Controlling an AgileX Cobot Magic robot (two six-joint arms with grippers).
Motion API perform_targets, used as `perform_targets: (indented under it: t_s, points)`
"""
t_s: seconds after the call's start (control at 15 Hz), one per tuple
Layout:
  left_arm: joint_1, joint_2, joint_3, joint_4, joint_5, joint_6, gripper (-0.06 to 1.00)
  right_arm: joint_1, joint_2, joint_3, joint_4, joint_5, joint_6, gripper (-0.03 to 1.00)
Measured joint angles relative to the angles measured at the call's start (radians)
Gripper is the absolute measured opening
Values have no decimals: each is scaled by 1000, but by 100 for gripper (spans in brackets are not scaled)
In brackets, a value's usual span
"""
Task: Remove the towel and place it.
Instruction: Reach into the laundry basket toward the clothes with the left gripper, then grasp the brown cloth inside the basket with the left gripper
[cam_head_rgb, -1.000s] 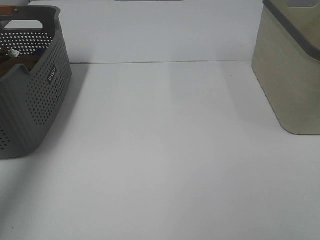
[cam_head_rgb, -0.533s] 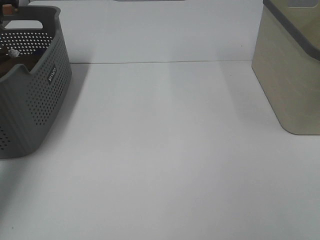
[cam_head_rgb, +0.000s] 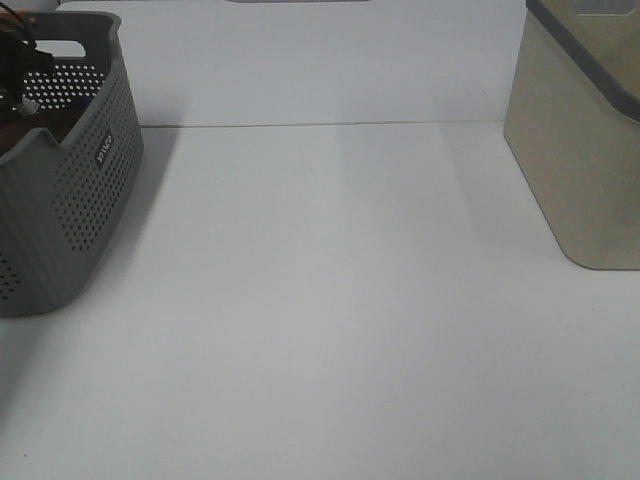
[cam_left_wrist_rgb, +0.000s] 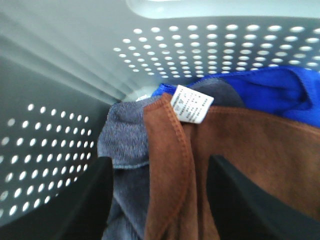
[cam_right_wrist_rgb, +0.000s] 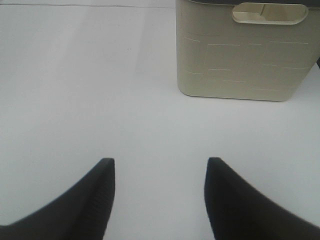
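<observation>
Two baskets stand well apart on a white tabletop (cam_head_rgb: 330, 300): a dark grey perforated plastic basket (cam_head_rgb: 70, 210) at left, a beige plastic basket (cam_head_rgb: 580, 160) at right. Inside the grey one lies the dark brown plush towel (cam_left_wrist_rgb: 250, 165) with its small white tag (cam_left_wrist_rgb: 191, 103), beside a grey cloth (cam_left_wrist_rgb: 122, 140) and a bright blue cloth (cam_left_wrist_rgb: 270, 92). The left jaws stand wide, straddling the towel's hem. The right jaws stand wide above the tabletop.

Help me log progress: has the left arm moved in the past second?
Yes. In the high view the left arm has come down past the far rim of the grey basket, toward the towel inside.
</observation>
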Motion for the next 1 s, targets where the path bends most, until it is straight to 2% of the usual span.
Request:
perform_targets:
  t_s: [0.13, 0.33, 0.67, 1.0]
  points:
    - [3, 17, 0, -7, -53, 0, 55, 0, 0, 0, 0, 0, 0, 52]
    - [3, 43, -4, -21, -80, 1, 55, 0, -1, 0, 0, 0, 0, 52]
    - [3, 52, -6, 7, -91, 1, 36, 0, -1, 0, 0, 0, 0, 52]
    - [3, 52, -6, 14, -91, 19, 37, 0, -1, 0, 0, 0, 0, 52]
